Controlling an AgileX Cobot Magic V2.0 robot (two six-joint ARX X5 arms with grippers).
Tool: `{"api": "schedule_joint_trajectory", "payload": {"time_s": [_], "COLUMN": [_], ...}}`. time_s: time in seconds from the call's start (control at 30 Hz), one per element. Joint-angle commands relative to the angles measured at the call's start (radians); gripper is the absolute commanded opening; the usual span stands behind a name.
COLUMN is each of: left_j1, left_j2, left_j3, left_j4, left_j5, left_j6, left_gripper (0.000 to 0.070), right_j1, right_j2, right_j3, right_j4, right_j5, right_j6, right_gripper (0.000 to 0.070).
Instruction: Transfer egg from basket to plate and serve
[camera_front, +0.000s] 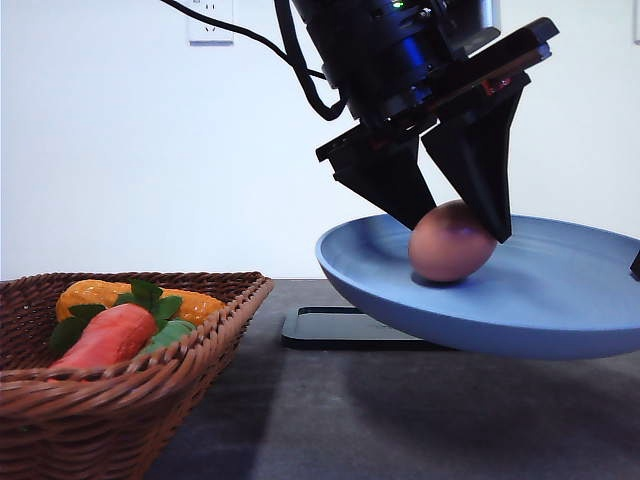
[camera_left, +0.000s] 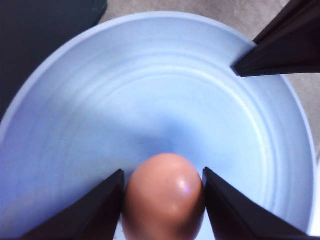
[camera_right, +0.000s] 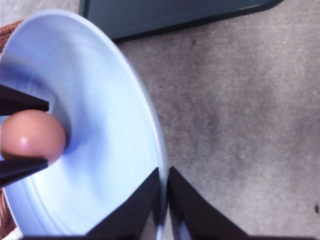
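Note:
The reddish-brown egg (camera_front: 450, 243) (camera_left: 162, 200) (camera_right: 31, 137) rests low on the inner surface of the blue plate (camera_front: 560, 290) (camera_left: 165, 90) (camera_right: 105, 125). My left gripper (camera_front: 462, 232) (camera_left: 162, 172) comes down from above, with a black finger touching each side of the egg. The plate hangs tilted above the table. My right gripper (camera_right: 164, 172) is clamped on its rim, one finger (camera_left: 285, 45) lying over the far edge in the left wrist view. The wicker basket (camera_front: 150, 390) sits at the front left.
In the basket lie a red-orange carrot-like vegetable (camera_front: 105, 335) with green leaves and a yellow-orange item (camera_front: 100, 295). A flat black tray (camera_front: 340, 328) (camera_right: 170, 15) lies on the grey table (camera_front: 400, 420) under the plate's left edge. A white wall stands behind.

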Motion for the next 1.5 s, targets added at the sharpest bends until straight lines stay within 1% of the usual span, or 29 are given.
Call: {"api": "schedule_joint_trajectory", "payload": {"time_s": [0.0,0.07,0.1,0.23,0.3,0.5,0.63,0.8,0.93,1.0,1.1,1.2,1.37,1.47], "left_j1": [-0.012,-0.013,-0.013,-0.013,-0.013,-0.013,-0.009,0.007,0.036,0.056,0.088,0.123,0.174,0.199], "left_j2": [0.022,0.022,0.022,0.022,0.022,0.019,-0.006,-0.079,-0.158,-0.203,-0.275,-0.352,-0.488,-0.568], "left_j3": [0.017,0.017,0.017,0.017,0.017,0.034,0.076,0.11,0.111,0.111,0.111,0.111,0.111,0.111], "left_j4": [0.004,0.004,0.004,0.007,0.007,-0.01,-0.065,-0.129,-0.162,-0.188,-0.23,-0.276,-0.352,-0.387], "left_j5": [-0.008,-0.007,-0.007,-0.007,-0.007,-0.007,-0.007,-0.011,-0.026,-0.035,-0.063,-0.09,-0.196,-0.243], "left_j6": [0.008,0.007,0.007,0.007,0.007,0.002,0.003,0.005,0.007,0.007,0.01,0.009,0.01,0.009], "left_gripper": [0.0309,0.0318,0.0339,0.047,0.0497,0.0499,0.0494,0.0494,0.0494,0.0493,0.0493,0.0493,0.0493,0.0493], "right_j1": [0.004,0.004,0.004,0.004,0.004,0.003,0.003,0.002,0.002,0.001,-0.008,-0.018,-0.019,-0.019], "right_j2": [0.006,0.006,0.006,0.006,0.006,0.007,0.025,0.1,0.188,0.243,0.33,0.424,0.61,0.727], "right_j3": [0.006,0.006,0.006,0.006,0.006,0.006,0.006,0.02,0.063,0.101,0.169,0.246,0.414,0.527], "right_j4": [0.008,0.001,-0.003,-0.014,-0.014,-0.035,-0.071,-0.088,-0.087,-0.087,-0.076,-0.041,-0.012,-0.009], "right_j5": [-0.015,-0.015,-0.015,-0.014,-0.014,-0.014,-0.026,-0.054,-0.058,-0.049,-0.021,-0.012,-0.005,-0.006], "right_j6": [0.011,0.011,0.011,0.01,0.01,0.011,0.011,0.007,-0.023,-0.05,-0.065,-0.072,-0.077,-0.076], "right_gripper": [0.0,0.0,0.0,0.0,0.0,0.0,0.0,0.0,0.0,0.0,0.0,0.0,0.0,0.0]}}
